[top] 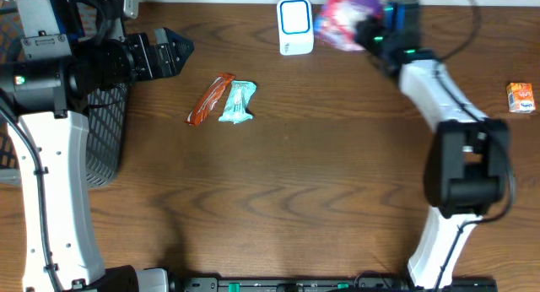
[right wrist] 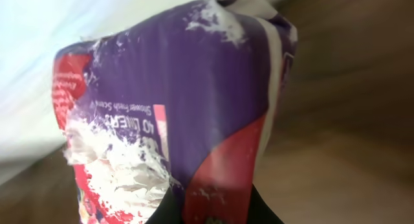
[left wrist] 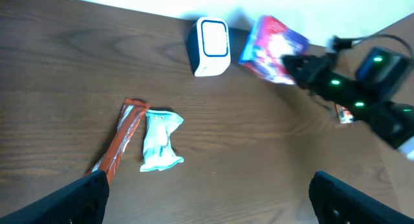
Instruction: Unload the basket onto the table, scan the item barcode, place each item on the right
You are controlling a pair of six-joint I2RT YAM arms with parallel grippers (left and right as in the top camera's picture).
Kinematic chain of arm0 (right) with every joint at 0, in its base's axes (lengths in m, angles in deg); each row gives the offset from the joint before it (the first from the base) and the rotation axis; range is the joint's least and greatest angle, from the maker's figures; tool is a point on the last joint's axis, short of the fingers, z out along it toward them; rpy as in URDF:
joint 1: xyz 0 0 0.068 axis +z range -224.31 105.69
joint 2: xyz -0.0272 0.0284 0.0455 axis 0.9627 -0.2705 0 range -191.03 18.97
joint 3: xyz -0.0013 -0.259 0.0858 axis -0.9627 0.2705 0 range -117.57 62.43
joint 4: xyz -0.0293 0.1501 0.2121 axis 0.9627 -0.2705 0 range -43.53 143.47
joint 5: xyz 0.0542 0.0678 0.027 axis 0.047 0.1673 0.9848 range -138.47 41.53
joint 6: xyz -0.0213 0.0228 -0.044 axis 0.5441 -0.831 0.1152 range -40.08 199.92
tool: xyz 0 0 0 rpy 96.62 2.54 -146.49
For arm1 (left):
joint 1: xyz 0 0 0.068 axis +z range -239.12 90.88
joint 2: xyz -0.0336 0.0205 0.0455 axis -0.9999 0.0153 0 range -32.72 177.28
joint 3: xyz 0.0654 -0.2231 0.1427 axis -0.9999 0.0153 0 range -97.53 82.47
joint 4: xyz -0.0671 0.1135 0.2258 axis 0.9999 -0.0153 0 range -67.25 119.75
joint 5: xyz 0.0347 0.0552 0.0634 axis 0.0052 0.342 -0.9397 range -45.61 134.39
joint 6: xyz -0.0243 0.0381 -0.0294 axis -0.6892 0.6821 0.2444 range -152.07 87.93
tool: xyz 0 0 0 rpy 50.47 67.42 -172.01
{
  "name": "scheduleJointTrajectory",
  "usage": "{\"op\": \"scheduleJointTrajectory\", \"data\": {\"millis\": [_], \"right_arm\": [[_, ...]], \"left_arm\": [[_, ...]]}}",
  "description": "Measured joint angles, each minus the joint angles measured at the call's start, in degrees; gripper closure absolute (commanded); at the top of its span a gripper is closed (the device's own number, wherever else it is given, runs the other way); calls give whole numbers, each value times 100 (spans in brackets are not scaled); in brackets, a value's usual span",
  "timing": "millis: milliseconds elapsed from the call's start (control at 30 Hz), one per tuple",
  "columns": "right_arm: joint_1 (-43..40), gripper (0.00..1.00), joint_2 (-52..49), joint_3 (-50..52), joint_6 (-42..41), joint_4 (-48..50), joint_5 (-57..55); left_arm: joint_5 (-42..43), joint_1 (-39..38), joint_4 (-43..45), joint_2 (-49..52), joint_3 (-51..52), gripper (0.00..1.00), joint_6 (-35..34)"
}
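Right up against the right wrist lens: purple-and-red pack (right wrist: 174, 120), blurry, so can't really make out most of the print. Pinched tight in the right gripper (top: 364, 35) around 1 o'clock, just beside the white scanner (top: 295, 26) at 12. Over at 10 o'clock, left gripper (top: 177, 50) spread wide, gripping nothing. Toward 11, orange-red bar (top: 210, 99) and teal packet (top: 238, 103) side by side. Small orange box (top: 521, 98) way off at 3.

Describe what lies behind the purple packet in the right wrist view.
Blurred brown table on the right and a pale surface upper left show around the packet; anything directly behind it is covered.
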Motion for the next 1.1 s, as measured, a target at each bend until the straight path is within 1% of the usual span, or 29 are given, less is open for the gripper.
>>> {"op": "scheduleJointTrajectory", "data": {"millis": [133, 300, 400, 500, 633, 800, 833, 867, 900, 933, 1033, 1100], "right_arm": [[-737, 99, 356, 2, 87, -785, -411], [-1617, 99, 584, -4, 33, -1447, -831], [-2024, 99, 586, -2, -66, -1733, -953], [-2396, 99, 586, -2, -114, -1797, -1056], [-2647, 99, 586, -2, -160, -1851, -1388], [-2592, 98, 586, -2, -160, -1856, -1523], [-2570, 92, 586, -2, -160, -1856, -1530], [-2546, 83, 586, -2, -162, -1856, -1530], [-2533, 70, 586, -2, -197, -1860, -1539], [-2516, 64, 586, -2, -203, -1867, -1550], [-2485, 60, 586, -2, -227, -1952, -1661], [-2474, 51, 586, -4, -326, -2149, -1930]], "left_arm": [[-2, 0, 2, 0, 0, 2, 0], [-2, 0, 2, 0, 0, 2, 0], [-2, 0, 2, 0, 0, 2, 0], [-2, 0, 2, 0, 0, 2, 0], [-2, 0, 2, 0, 0, 2, 0], [-2, 0, 2, 0, 0, 2, 0], [-2, 0, 2, 0, 0, 2, 0], [-2, 0, 2, 0, 0, 2, 0], [-2, 0, 2, 0, 0, 2, 0], [-2, 0, 2, 0, 0, 2, 0], [-2, 0, 4, 0, 0, 2, 0], [-2, 0, 2, 0, 0, 2, 0]]}}
